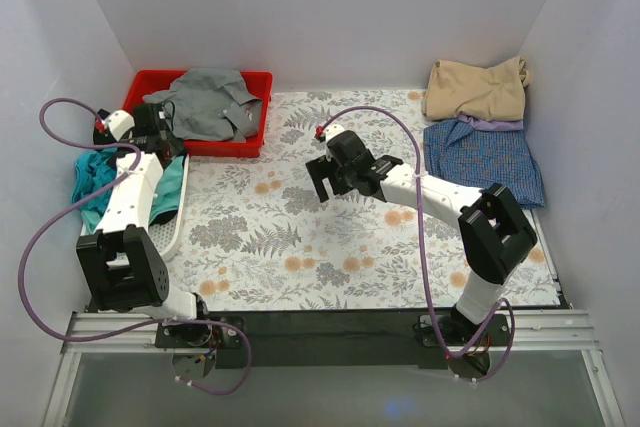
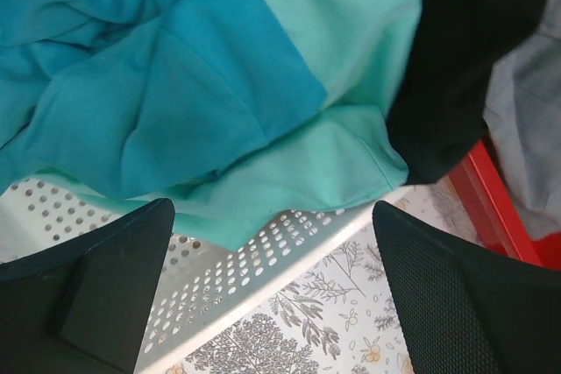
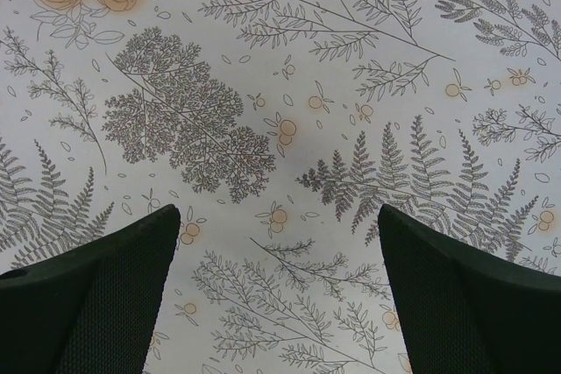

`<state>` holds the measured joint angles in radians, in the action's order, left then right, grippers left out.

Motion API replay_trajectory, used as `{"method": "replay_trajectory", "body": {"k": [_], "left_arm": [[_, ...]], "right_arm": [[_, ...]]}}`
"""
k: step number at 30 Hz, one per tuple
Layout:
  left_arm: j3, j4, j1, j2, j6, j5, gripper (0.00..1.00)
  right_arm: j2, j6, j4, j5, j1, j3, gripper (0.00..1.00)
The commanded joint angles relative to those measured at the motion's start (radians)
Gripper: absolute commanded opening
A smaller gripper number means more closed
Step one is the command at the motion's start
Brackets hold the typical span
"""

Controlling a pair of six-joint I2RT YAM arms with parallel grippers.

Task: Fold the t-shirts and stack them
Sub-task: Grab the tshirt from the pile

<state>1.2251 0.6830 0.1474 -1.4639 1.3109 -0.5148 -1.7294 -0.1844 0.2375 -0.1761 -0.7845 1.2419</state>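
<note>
I count stacked, far-right corner: tan shirt, checked shirt | left edge, unfolded: teal shirt | left fingers, right fingers spread, empty

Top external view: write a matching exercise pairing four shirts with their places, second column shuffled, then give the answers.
Shirts
1. tan t-shirt
2. checked t-shirt
3. grey shirt
4. teal t-shirt

Places
A. in the red bin
B. flat on the floral cloth, right edge
C. in the white perforated tray
D. folded in the far right corner

Pairs: 1-D, 2-B, 3-A, 4-C.
</note>
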Motion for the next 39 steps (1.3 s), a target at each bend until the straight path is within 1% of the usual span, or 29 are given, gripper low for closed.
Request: {"method": "replay_trajectory", "body": {"k": [1,3,4,6,9,10,11,16,17,18,19,20,21,23,25,28,30,31,34,36,37,39], "left_arm": [[0.089,0.1,0.032,-0.044,0.114,-0.113,0.96],[0.125,0.159,0.064,-0.088,0.126,-0.11,0.96],[0.146,0.188,0.079,-0.149,0.136,-0.093,0.96],[0.197,0.237,0.121,-0.206,0.16,-0.084,0.96],[0.218,0.266,0.164,-0.298,0.195,-0.061,0.96],[0.215,0.265,0.179,-0.314,0.198,-0.015,0.96],[0.196,0.263,0.19,-0.331,0.197,-0.001,0.97],[0.142,0.184,0.21,-0.32,0.168,0.031,0.96],[0.139,0.173,0.21,-0.311,0.139,0.036,0.91],[0.119,0.118,0.21,-0.279,0.116,0.065,0.72],[0.111,0.099,0.211,-0.264,0.104,0.074,0.59],[0.103,0.08,0.213,-0.242,0.087,0.088,0.49],[0.093,0.037,0.216,-0.225,0.049,0.138,0.0],[0.077,0.043,0.216,-0.179,0.073,0.131,0.0],[0.051,0.007,0.216,-0.135,0.051,0.157,0.0],[0.044,0.001,0.216,-0.07,0.039,0.209,0.0],[0.051,-0.019,0.216,-0.027,0.013,0.275,0.0],[0.054,-0.029,0.216,-0.006,-0.002,0.35,0.0],[0.088,-0.059,0.215,0.082,-0.042,0.479,0.0],[0.111,-0.08,0.215,0.149,-0.058,0.467,0.0],[0.123,-0.076,0.215,0.161,-0.064,0.425,0.0],[0.157,-0.044,0.215,0.175,-0.079,0.391,0.0]], "right_arm": [[-0.018,-0.004,0.0,0.039,0.013,0.028,0.98],[-0.019,0.0,-0.001,0.058,0.024,0.022,0.98],[-0.018,0.002,0.002,0.066,0.025,0.018,0.98],[-0.019,0.008,0.003,0.079,0.031,0.013,0.98],[-0.024,0.013,0.016,0.092,0.037,0.01,0.98],[-0.024,0.013,0.019,0.092,0.039,0.01,0.98],[-0.027,0.014,0.022,0.095,0.041,0.011,0.98],[-0.036,0.002,0.029,0.099,0.042,0.013,0.98],[-0.041,-0.001,0.029,0.101,0.042,0.016,0.98],[-0.051,-0.006,0.029,0.11,0.042,0.019,0.99],[-0.056,-0.015,0.029,0.118,0.042,0.022,0.98],[-0.062,-0.018,0.029,0.125,0.042,0.024,0.98],[-0.071,-0.024,0.029,0.142,0.042,0.03,0.99],[-0.079,-0.038,0.029,0.155,0.042,0.028,0.98],[-0.084,-0.041,0.029,0.165,0.042,0.027,0.99],[-0.079,-0.041,0.029,0.158,0.042,0.014,0.98],[-0.075,-0.04,0.028,0.149,0.042,0.007,0.98],[-0.073,-0.038,0.025,0.145,0.042,0.002,0.98],[-0.056,-0.04,0.005,0.13,0.042,-0.021,0.99],[-0.033,-0.04,-0.013,0.132,0.042,-0.05,0.99],[-0.026,-0.044,-0.027,0.133,0.042,-0.061,0.99],[-0.013,-0.046,-0.03,0.151,0.044,-0.078,0.98]]}}
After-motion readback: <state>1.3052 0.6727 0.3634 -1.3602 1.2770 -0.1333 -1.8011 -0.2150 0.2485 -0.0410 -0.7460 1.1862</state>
